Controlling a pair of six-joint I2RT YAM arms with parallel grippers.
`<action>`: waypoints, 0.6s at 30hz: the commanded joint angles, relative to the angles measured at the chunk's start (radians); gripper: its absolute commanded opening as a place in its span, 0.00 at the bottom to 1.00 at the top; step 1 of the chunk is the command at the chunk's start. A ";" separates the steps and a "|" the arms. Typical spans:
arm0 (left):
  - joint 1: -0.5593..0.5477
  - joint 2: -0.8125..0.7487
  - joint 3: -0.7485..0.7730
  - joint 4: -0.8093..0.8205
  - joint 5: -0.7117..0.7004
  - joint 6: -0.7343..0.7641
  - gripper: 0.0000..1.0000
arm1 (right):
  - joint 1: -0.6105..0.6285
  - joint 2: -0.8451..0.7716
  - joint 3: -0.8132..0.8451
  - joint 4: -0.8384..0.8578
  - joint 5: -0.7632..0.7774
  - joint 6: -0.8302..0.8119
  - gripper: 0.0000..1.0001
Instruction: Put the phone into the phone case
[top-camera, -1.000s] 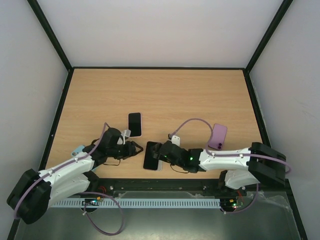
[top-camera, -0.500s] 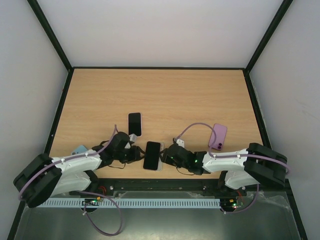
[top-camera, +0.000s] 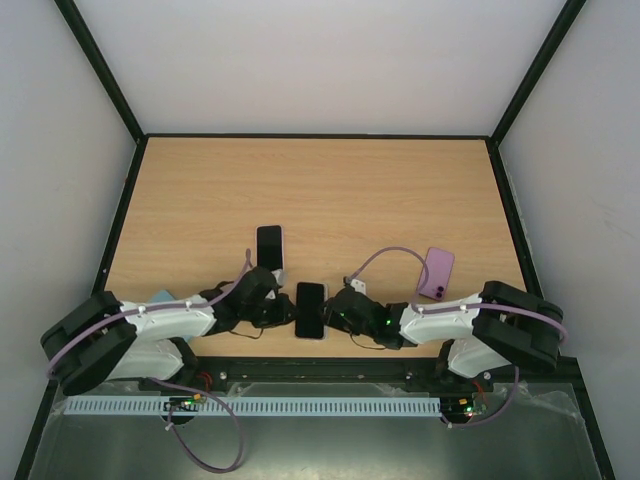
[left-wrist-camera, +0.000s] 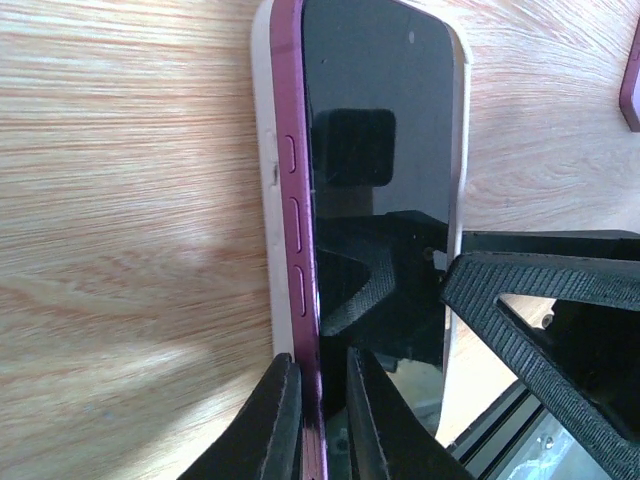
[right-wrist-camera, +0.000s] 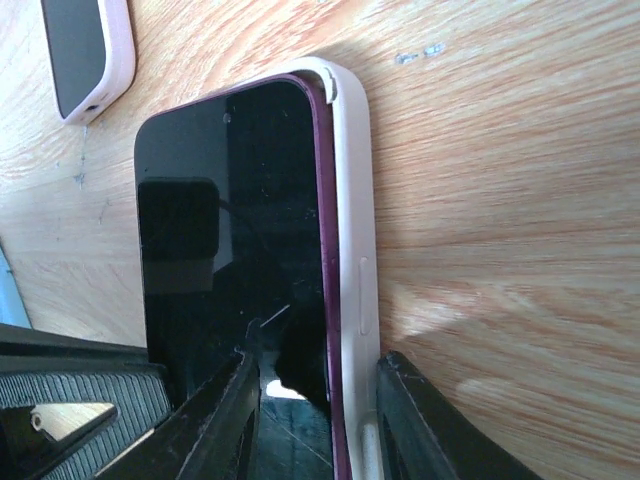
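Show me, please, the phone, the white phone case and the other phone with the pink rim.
phone (right-wrist-camera: 225, 200): right wrist view, middle of its dark screen.
phone case (right-wrist-camera: 353, 200): right wrist view, its white side wall.
pink-rimmed phone (top-camera: 269, 247): top external view, centre of its screen.

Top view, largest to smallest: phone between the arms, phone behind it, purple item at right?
1. phone between the arms
2-3. phone behind it and purple item: look alike, unranked.

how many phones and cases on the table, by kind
phones, screen up: 2, the maroon-edged phone and the phone in a pale pink case
white case under the maroon one: 1
purple phone or case, back up: 1
light blue item, half hidden: 1
total: 5
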 joint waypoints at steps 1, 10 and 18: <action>-0.039 0.042 0.037 0.019 -0.036 -0.024 0.11 | -0.002 0.015 -0.018 0.087 -0.007 0.012 0.32; -0.087 0.116 0.098 0.018 -0.069 -0.036 0.18 | -0.005 -0.022 -0.048 0.152 0.025 0.023 0.29; -0.088 0.075 0.086 -0.045 -0.135 -0.050 0.32 | -0.046 -0.112 -0.130 0.246 0.011 -0.006 0.30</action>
